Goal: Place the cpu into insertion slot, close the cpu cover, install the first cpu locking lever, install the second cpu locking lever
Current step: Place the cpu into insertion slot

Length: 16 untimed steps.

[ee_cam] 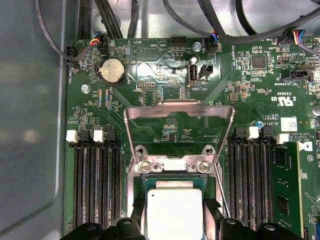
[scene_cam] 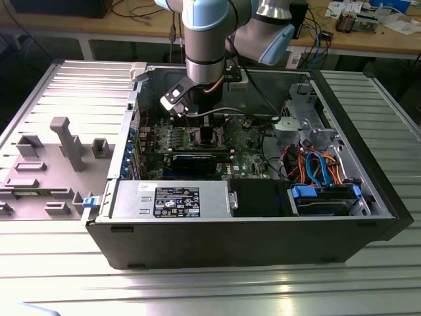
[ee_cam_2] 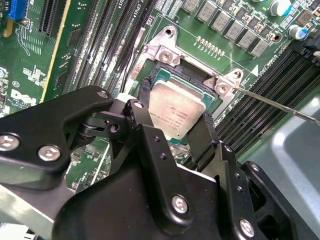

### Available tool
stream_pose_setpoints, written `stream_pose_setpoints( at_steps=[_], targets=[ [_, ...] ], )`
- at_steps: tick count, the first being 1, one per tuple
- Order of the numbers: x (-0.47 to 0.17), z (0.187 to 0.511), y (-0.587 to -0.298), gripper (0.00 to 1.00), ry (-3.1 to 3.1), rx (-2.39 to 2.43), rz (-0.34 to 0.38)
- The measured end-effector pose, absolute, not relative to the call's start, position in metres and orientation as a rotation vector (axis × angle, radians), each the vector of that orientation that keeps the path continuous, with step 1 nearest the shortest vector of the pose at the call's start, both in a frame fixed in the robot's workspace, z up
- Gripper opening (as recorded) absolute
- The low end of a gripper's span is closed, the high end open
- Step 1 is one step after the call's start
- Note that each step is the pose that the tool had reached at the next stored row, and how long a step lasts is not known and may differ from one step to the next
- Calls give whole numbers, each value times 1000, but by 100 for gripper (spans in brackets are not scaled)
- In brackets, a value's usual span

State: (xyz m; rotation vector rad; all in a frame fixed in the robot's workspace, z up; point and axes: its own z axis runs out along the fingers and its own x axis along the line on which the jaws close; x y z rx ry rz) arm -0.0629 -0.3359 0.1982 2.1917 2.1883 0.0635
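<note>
In the exterior view the arm (scene_cam: 205, 46) drops straight down from twelve o'clock into the open computer case (scene_cam: 197, 247). Its tool (ee_cam_2: 176, 111) grips two opposite edges of the cpu (ee_cam: 173, 212), which sits at the insertion slot (ee_cam: 172, 183). The cpu cover (ee_cam: 179, 109) stands flipped open.

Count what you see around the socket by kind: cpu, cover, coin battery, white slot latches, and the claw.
cpu: 1
cpu cover: 1, raised open
coin battery: 1
white slot latches: 4
claw: 1, closed on the cpu
Total: 8
</note>
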Motion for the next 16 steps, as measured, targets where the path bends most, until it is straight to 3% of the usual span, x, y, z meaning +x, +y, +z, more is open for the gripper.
stream_pose_setpoints(
  at_steps=[7, 9, 16],
  targets=[
    [-63, 198, -336, 55, 2188, 2192, 64],
    [-63, 197, -336, 62, 2188, 2192, 64],
    [-61, 196, -335, 62, 2188, 2192, 65]
  ],
)
